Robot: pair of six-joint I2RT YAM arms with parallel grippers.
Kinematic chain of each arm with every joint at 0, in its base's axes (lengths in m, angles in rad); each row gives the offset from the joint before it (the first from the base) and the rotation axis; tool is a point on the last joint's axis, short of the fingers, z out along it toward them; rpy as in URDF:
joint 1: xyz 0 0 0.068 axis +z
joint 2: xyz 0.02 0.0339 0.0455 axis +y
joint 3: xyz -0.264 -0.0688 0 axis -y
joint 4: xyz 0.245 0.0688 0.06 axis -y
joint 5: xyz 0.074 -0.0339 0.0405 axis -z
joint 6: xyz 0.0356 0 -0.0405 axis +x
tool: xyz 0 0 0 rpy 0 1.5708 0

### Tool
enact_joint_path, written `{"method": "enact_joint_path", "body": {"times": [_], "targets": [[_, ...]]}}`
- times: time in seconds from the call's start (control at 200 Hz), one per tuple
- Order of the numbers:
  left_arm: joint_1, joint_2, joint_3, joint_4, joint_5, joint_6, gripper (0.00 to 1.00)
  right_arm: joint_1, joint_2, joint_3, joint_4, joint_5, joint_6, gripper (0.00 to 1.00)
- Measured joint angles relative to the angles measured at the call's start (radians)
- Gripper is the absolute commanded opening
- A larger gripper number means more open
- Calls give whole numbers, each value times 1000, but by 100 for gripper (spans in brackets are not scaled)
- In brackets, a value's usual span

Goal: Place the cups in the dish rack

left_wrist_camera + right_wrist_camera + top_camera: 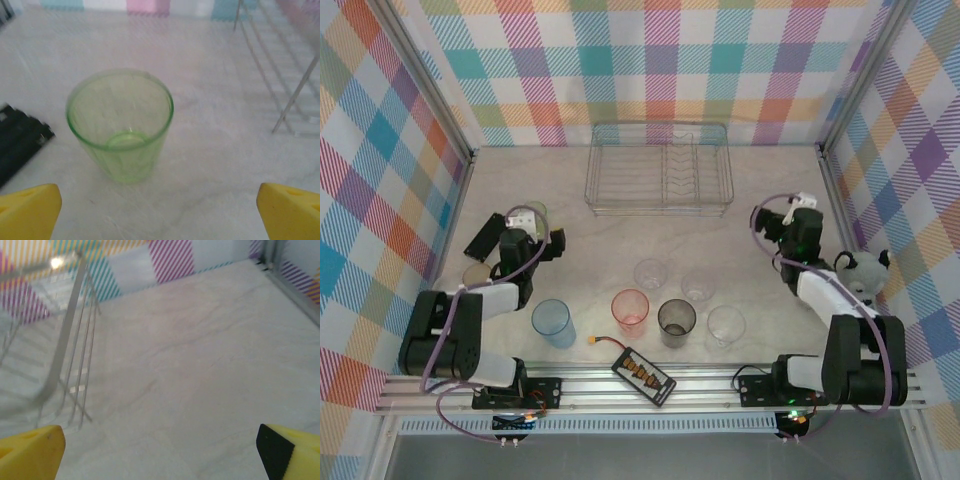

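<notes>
The left gripper (160, 217), yellow fingers (27, 212) spread wide, faces an upright green cup (120, 125) left of the dish rack (295, 95). The right gripper (160, 455) is spread too, beside the rack's other end. The blue cup (552, 322), pink-red cup (630, 312) and grey cup (677, 322) stand nearer the arms.

Bright, even overhead light, faint shadows. Wrist views run soft: the dish rack (65, 345) blurs at left under a glare spot; the green cup (120, 125) is sharper.
</notes>
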Motion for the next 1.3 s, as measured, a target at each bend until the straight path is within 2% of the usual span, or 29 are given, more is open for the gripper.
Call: {"method": "enact_joint_path", "body": {"times": [0.095, 0.16, 0.295, 0.41, 0.465, 0.57, 0.68, 0.915, 1.12, 1.3], "targets": [[-5, -106, 0, -9, -56, -8, 100, -9, 1, 105, -143, -51, 60, 100], [-6, -194, 2, -21, -101, -23, 100, -8, 20, 178, -238, -102, 90, 97], [-6, -350, 85, -211, -147, -60, 100, -6, 128, 384, -426, -204, 123, 91], [-6, -387, 198, -386, -143, -81, 100, 0, 251, 565, -535, -282, 124, 87], [-6, -398, 230, -454, -132, -90, 100, 6, 311, 638, -577, -310, 124, 82], [-6, -410, 252, -556, -98, -98, 100, 16, 442, 776, -667, -352, 115, 69], [-6, -413, 261, -655, -55, -101, 100, 29, 586, 912, -755, -384, 101, 65], [-6, -434, 279, -794, 12, -105, 100, 91, 724, 1052, -899, -338, 26, 60], [-6, -437, 285, -845, 55, -124, 100, 171, 803, 1183, -1000, -215, -67, 46], [-6, -436, 288, -856, 80, -130, 100, 197, 855, 1234, -1061, -126, -116, 36]]}}
